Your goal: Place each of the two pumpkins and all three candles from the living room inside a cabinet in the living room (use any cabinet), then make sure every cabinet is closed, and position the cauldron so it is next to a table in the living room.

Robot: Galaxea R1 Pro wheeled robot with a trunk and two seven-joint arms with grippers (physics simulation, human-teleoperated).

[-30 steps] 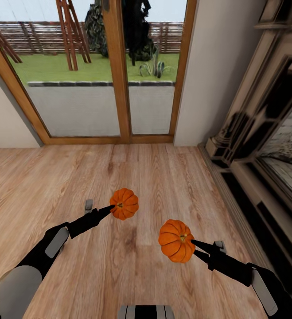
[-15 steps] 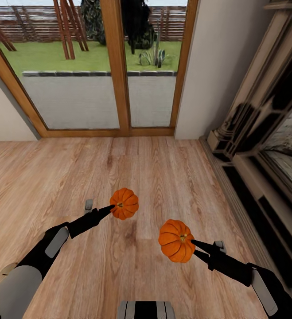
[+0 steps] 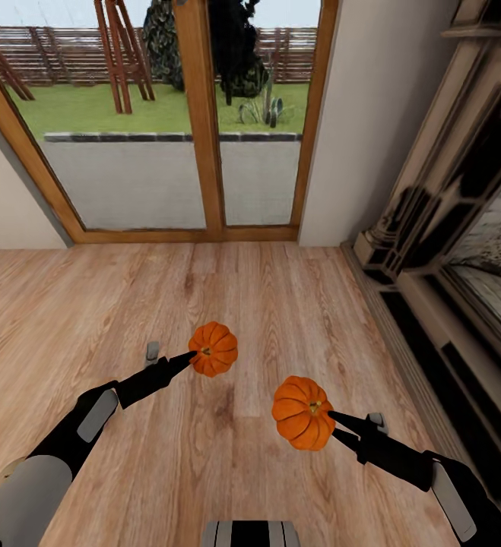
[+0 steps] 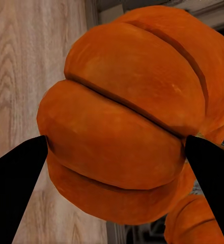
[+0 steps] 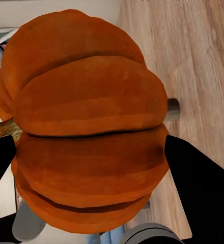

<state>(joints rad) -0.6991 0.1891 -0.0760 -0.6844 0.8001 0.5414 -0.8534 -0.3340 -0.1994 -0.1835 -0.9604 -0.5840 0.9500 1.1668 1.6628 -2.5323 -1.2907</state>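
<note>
Wrist views: fingers [image 4: 15,173] [image 5: 198,178] flank each pumpkin [image 4: 127,117] [image 5: 86,132].

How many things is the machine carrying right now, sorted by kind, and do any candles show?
Pumpkins: 2, one pinched by the fingers of the left gripper, one by the fingers of the right gripper.
Candles: 0 in these pictures.
Total: 2 things, both orange, both held above the wood floor.
</note>
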